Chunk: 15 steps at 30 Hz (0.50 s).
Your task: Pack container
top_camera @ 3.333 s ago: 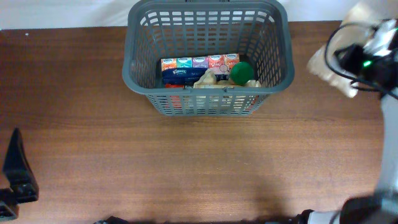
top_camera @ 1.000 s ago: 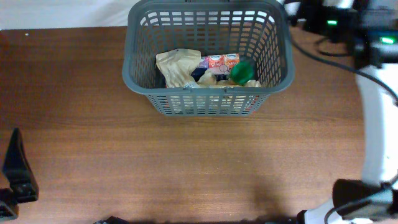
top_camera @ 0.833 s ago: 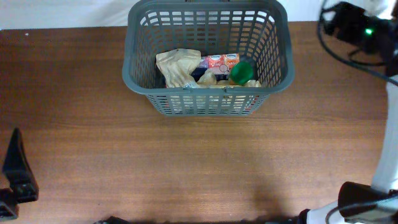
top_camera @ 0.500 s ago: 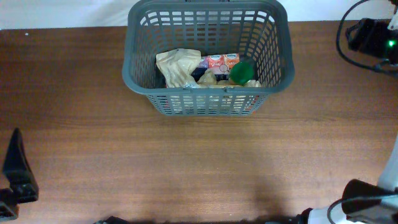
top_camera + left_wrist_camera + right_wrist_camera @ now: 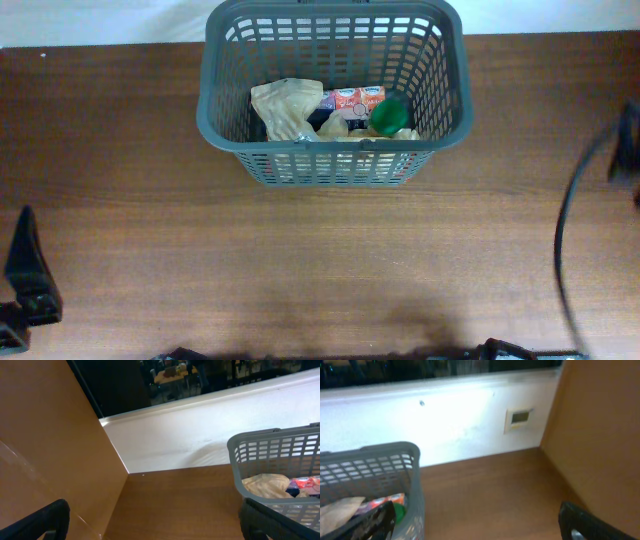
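- Near left corner of the brown wooden table (image 5: 150, 250): the black left arm (image 5: 25, 268) is held high. Its wrist camera shows the left jaws spread wide, black fingers (image 5: 42, 520) at either side of the view, nothing but bare wood between them.
- Centre, hard against the far edge: the large dark grey slotted plastic basket (image 5: 335, 168), upright and well apart from both arms.
- Inside, at its left, a crumpled beige bag (image 5: 285, 108) lies on top of the rest.
- Just beside that, a flat multicoloured pack of small cartons (image 5: 352, 97) peeks out, print too small to read.
- At that pack's right end, a round green-lidded jar (image 5: 388, 116), near the basket's front wall.
- Right edge: the right arm (image 5: 627, 150) is only a dark blur, and a black cable (image 5: 562, 240) loops toward the near edge.
- Its wrist camera shows the right jaws wide apart too, holding nothing.
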Available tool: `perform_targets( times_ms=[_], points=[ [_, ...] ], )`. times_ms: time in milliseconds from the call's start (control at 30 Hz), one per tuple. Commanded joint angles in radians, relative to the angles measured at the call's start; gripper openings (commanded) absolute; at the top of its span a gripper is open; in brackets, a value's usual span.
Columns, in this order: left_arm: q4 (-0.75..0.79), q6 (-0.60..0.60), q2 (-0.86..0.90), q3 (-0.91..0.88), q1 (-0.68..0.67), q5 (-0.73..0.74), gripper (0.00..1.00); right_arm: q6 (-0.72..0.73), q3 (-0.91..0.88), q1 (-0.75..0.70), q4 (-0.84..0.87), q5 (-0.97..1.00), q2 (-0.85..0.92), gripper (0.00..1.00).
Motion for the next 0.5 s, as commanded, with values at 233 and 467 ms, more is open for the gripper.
perform_targets(
  times_ms=[233, 467],
  points=[
    [0.000, -0.016, 0.002, -0.003, 0.003, -0.014, 0.99, -0.077, -0.106, -0.005, -0.296, 0.037, -0.271, 0.92],
    [0.000, -0.016, 0.002, -0.003, 0.003, -0.014, 0.99, 0.001, -0.495, -0.005, -0.198, 0.032, -0.445, 0.89]
  ],
)
